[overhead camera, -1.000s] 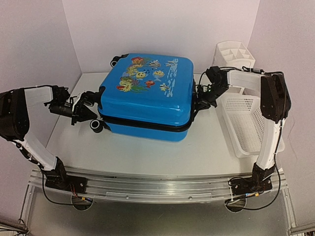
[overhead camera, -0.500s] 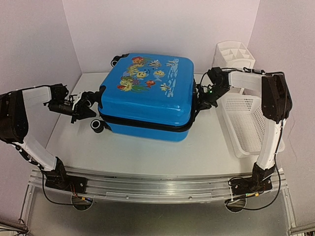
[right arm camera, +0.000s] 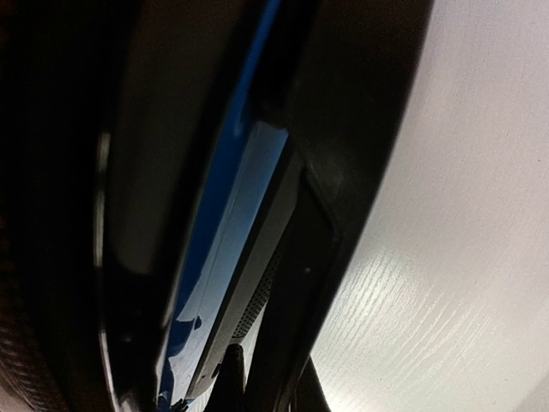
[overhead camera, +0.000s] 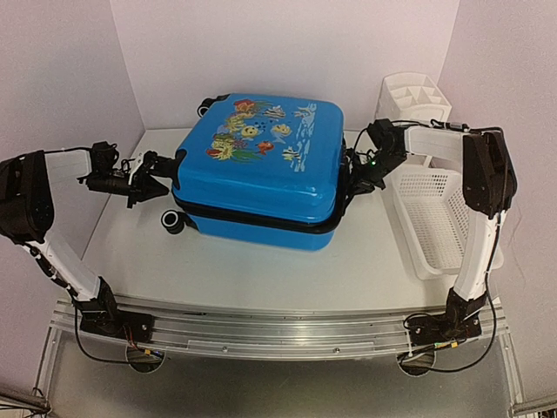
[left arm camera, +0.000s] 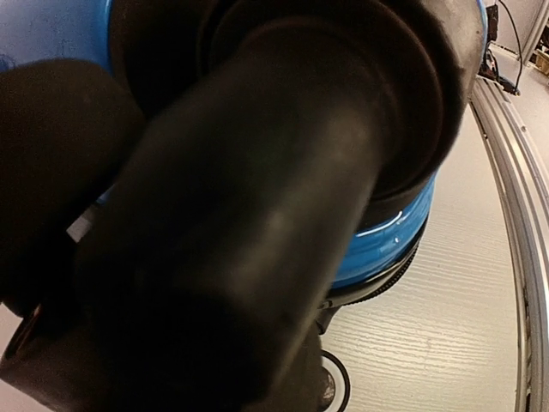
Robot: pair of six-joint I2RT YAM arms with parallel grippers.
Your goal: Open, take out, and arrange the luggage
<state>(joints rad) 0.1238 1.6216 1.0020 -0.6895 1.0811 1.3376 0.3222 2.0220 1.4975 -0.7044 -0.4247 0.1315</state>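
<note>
The luggage [overhead camera: 261, 165] is a bright blue hard-shell suitcase with a fish print. It lies flat in the middle of the table, lid up, with its black zipper band [overhead camera: 261, 218] running round the side. A black-and-white wheel [overhead camera: 174, 223] sticks out at its near left corner. My left gripper [overhead camera: 159, 178] is at the suitcase's left side by the wheels, with its fingers spread. In the left wrist view a black suitcase wheel and its round mount block most of the blue shell [left arm camera: 386, 240]. My right gripper [overhead camera: 352, 178] presses against the suitcase's right side. In the right wrist view the blue shell [right arm camera: 223, 257] shows between parts of its black trim.
A white perforated basket [overhead camera: 431, 213] stands right of the suitcase, close behind my right arm. A white compartmented organizer [overhead camera: 416, 94] stands at the back right. Pale walls close in the left, back and right. The bare tabletop [overhead camera: 261, 270] runs along the front.
</note>
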